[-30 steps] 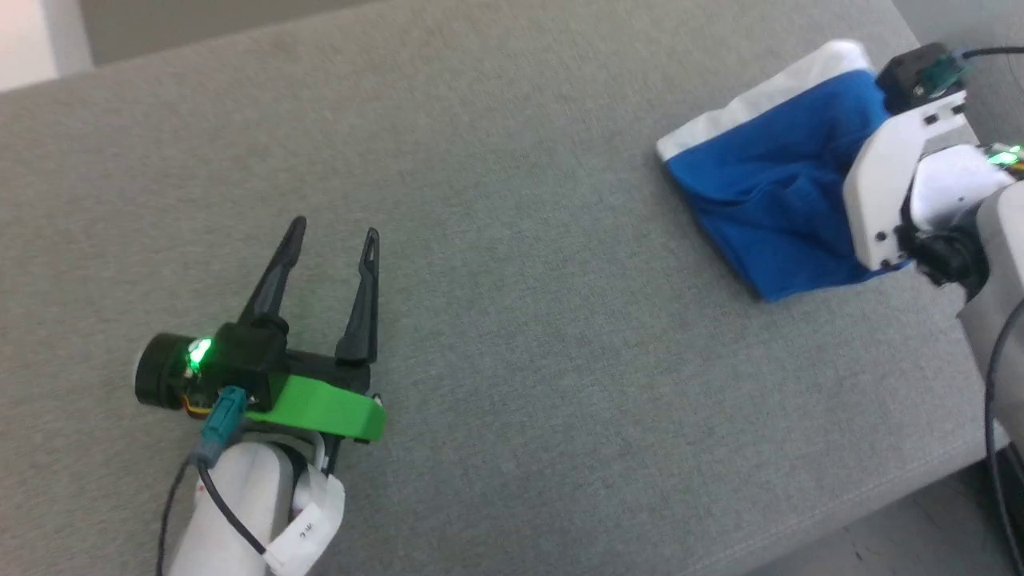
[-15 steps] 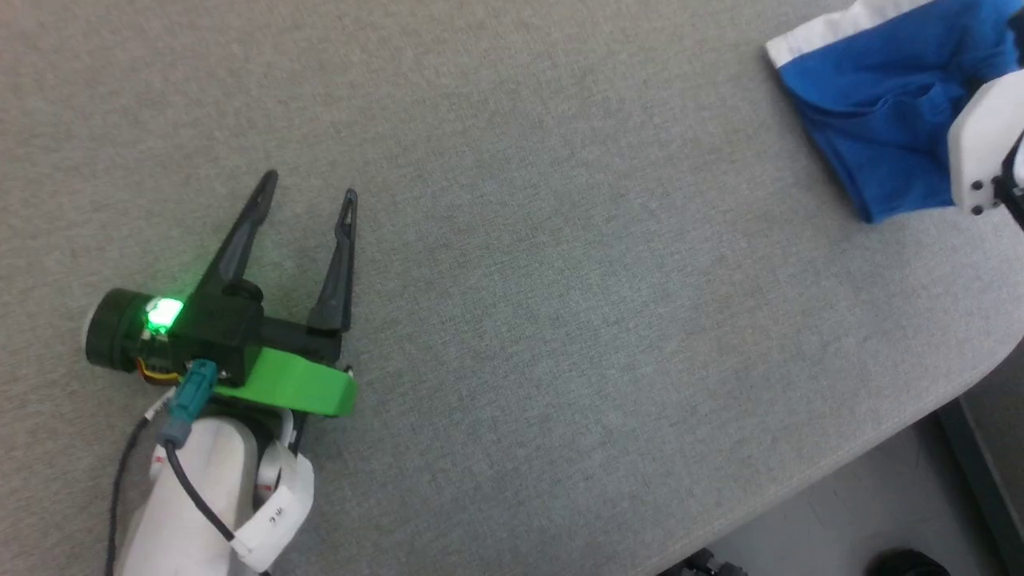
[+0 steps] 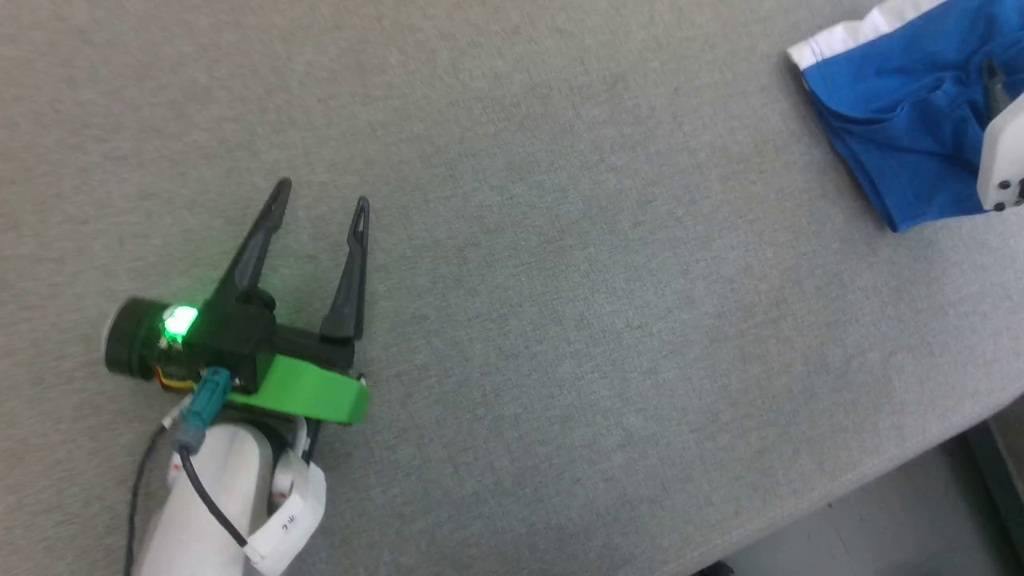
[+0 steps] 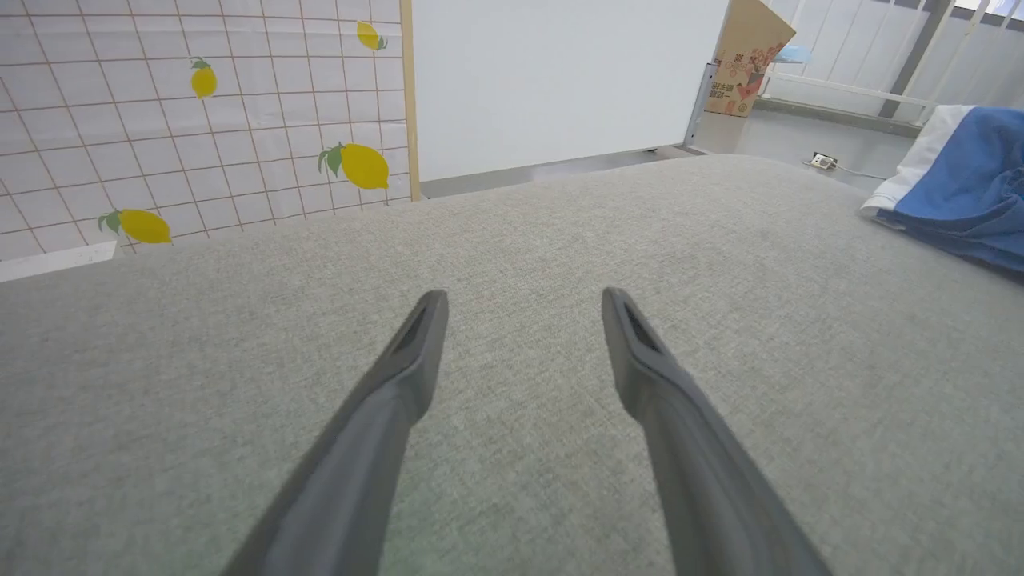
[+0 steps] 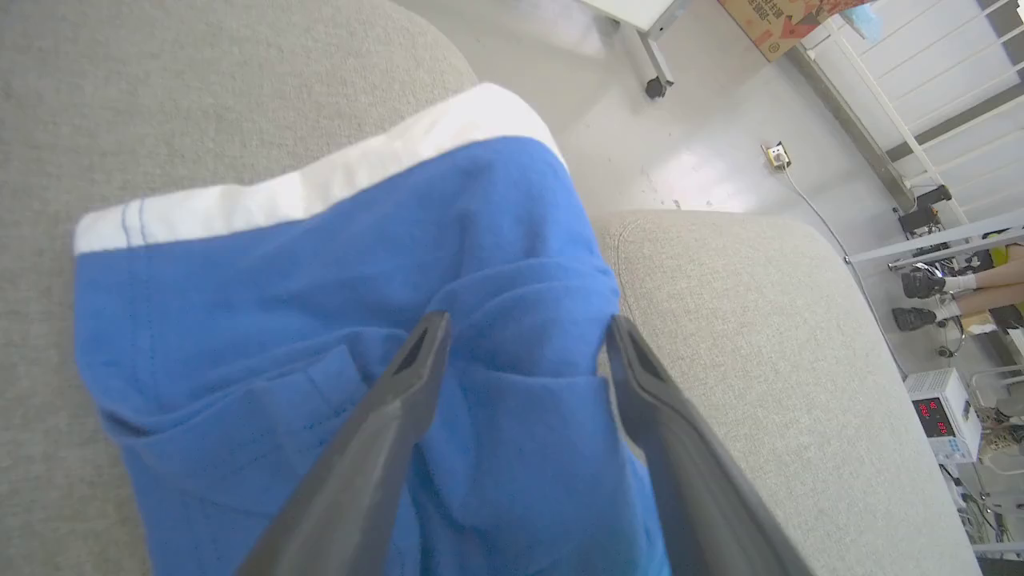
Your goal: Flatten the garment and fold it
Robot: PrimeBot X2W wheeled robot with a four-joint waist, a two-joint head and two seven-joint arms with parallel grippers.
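Note:
The garment (image 3: 888, 120) is bright blue shorts with a white band, lying folded in a bunch at the right end of the grey cushion (image 3: 560, 280). In the right wrist view my right gripper (image 5: 528, 322) is open just over the garment (image 5: 320, 280), and a raised fold of blue cloth sits between its fingertips. One dark finger (image 3: 994, 84) of it pokes in at the head view's right edge. Far from the cloth, my left gripper (image 3: 321, 198) rests open and empty over bare cushion. Its wrist view shows the left gripper (image 4: 524, 298) and the garment (image 4: 960, 188) off to the right.
The cushion's front edge (image 3: 840, 496) runs along the lower right, with floor below. Beyond the cushion are a lemon-patterned tile wall (image 4: 200, 120), a cardboard box (image 4: 752, 56), a floor socket with cable (image 5: 774, 154) and a person's legs (image 5: 952, 296).
The head camera has swung, so the whole picture shifted and the garment now sits at the top right corner. The left gripper stays open and the right one has opened; the right arm's white housing has slid further out of frame.

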